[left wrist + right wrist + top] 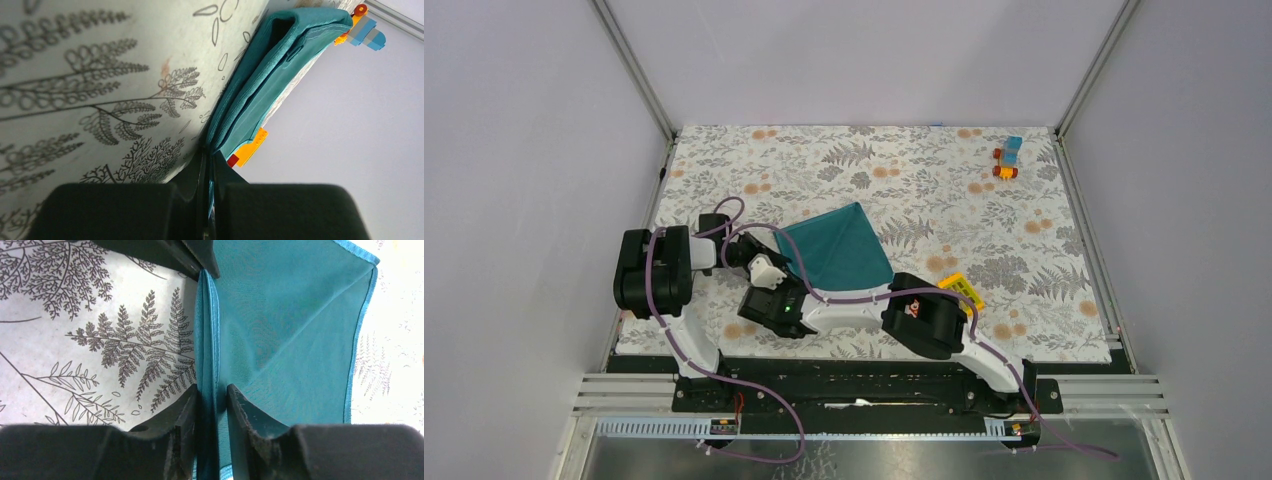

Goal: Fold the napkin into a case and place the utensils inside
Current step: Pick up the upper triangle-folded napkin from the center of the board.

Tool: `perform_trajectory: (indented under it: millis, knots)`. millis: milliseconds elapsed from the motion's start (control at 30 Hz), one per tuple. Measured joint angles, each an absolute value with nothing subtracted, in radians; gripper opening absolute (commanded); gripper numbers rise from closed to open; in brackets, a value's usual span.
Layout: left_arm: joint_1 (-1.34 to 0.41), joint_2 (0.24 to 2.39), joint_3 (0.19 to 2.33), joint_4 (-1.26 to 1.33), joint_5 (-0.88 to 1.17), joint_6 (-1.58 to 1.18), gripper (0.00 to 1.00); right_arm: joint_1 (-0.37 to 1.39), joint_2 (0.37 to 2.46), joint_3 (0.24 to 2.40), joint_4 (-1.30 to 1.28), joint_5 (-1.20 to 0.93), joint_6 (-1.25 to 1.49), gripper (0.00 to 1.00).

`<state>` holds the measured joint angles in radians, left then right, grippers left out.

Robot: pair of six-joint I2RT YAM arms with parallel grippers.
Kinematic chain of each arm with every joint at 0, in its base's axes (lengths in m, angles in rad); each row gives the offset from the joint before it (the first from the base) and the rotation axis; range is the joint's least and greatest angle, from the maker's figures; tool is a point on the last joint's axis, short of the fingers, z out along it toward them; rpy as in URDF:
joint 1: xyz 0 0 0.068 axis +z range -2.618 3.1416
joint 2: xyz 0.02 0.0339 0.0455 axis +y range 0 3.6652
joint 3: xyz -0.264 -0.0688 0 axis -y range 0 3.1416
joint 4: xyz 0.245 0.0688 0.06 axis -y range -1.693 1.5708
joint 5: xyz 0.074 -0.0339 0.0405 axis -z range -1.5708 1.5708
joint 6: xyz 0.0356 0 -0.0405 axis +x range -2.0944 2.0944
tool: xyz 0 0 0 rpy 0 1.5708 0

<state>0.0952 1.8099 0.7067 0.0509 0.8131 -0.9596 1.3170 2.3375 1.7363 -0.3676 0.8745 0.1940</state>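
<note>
Beneath the arms, left gripper clamps and right gripper loosely straddles the napkin, its near edge hidden from above.

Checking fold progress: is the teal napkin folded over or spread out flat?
Folded. The left wrist view shows the napkin in stacked layers, and the left gripper pinches its doubled edge while the right gripper loosely straddles it.

Our left pincer clamped on the napkin edge
We see the teal folds stacked on the fern-print worktop, an orange-yellow block peeking out just behind them.
</note>
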Motion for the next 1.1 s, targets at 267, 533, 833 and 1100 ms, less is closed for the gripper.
perform_trajectory:
  millis: [267,533,833,1100]
  knots:
    - [0.099,1.811,0.708,0.044,0.818,-0.949,0.00,1.322,2.337,1.738,-0.410,0.871,0.229,0.23]
    - [0.099,1.815,0.712,0.042,0.823,-0.941,0.00,1.322,2.337,1.739,-0.435,0.870,0.248,0.35]
    - [0.099,1.817,0.712,0.043,0.826,-0.939,0.00,1.325,2.337,1.776,-0.489,0.870,0.247,0.48]
    - [0.099,1.817,0.712,0.043,0.826,-0.939,0.00,1.343,2.343,1.886,-0.541,0.870,0.225,0.46]
